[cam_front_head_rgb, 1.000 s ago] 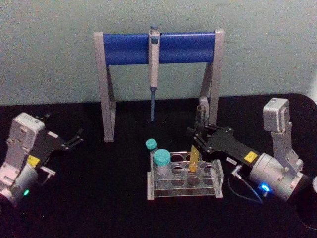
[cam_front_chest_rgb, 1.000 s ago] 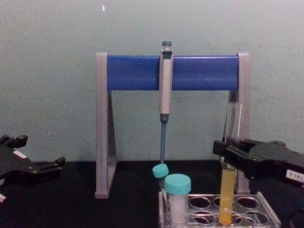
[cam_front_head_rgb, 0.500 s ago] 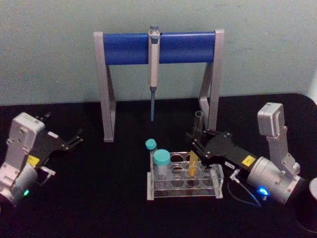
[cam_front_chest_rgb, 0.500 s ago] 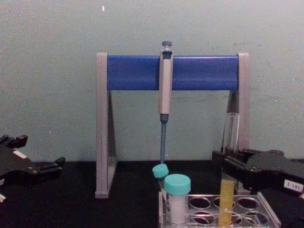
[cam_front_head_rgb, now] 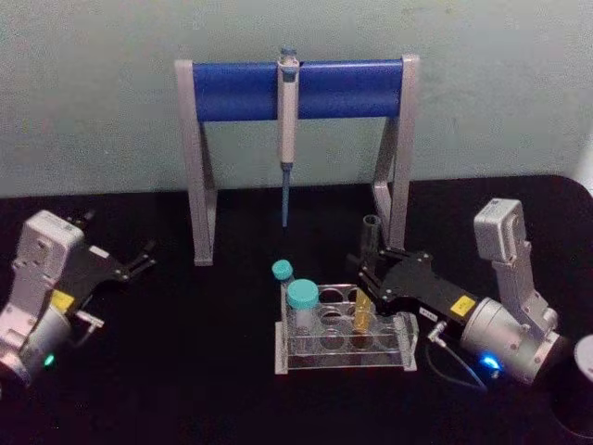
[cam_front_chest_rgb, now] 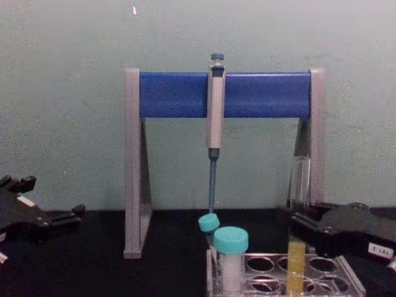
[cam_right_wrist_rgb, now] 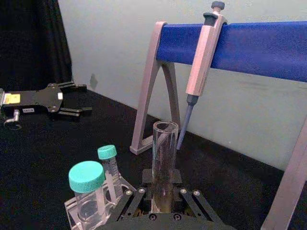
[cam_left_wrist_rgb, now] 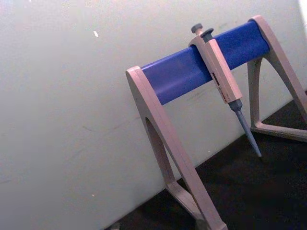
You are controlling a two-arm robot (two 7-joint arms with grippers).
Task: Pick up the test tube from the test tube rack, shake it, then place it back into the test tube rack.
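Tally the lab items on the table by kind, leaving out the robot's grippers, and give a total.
Test tube: 1
Teal-capped vials: 2
Test tube rack: 1
Pipette: 1
Pipette stand: 1
Total: 6

test tube [cam_front_head_rgb: 363, 306] in rack [cam_front_head_rgb: 345, 357] (right side)

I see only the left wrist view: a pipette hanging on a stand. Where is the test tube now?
Observer: The test tube stands upright, its lower end inside the test tube rack.
Operator: Is a gripper holding it?
Observer: Yes, the right gripper is closed around it, above the yellow liquid.
Operator: And the left gripper?
Observer: The left gripper is open, well apart from the rack, on the robot's left.
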